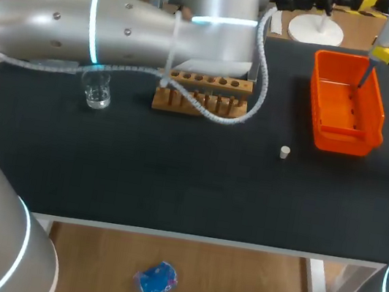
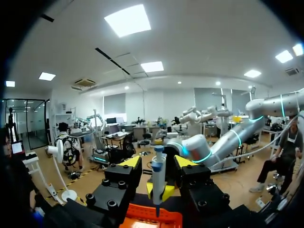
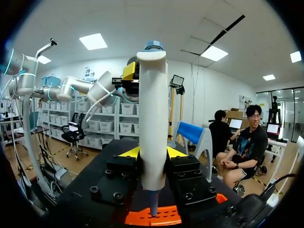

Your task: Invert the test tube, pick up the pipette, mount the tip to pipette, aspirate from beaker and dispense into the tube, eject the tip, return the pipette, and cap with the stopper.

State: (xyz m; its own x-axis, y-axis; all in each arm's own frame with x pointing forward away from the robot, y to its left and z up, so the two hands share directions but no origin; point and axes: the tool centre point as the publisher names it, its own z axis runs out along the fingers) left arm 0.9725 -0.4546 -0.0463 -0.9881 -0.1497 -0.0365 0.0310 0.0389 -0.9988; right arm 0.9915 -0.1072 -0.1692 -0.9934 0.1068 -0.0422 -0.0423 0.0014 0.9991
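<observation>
Pipette (image 1: 384, 35) stands nearly upright at the table's (image 1: 173, 187) rear right corner, clamped in the right gripper (image 3: 152, 153), whose yellow tips press on its white body from both sides. Its blue cap points up and its thin lower end hangs over the rear part of the tray (image 1: 340, 139). I cannot tell whether a tip is mounted. The tray is orange and lies along the right edge, towards the rear. The left gripper (image 2: 156, 164) faces the pipette from the other side, just behind the rear edge, with its fingers spread apart and nothing held between them; the pipette is ahead of it, not touching. The left arm (image 1: 124, 27) lies across the rear left of the table, and its white hose (image 1: 259, 89) loops down in front of the rack (image 1: 203, 92). The rack is wooden and stands near the middle of the rear edge, with the holes in its top bar showing dark. The beaker (image 1: 97, 91), of clear glass, stands upright just left of the rack. The stopper (image 1: 284, 153), small and white, sits alone between rack and tray, nearer the table's middle.
</observation>
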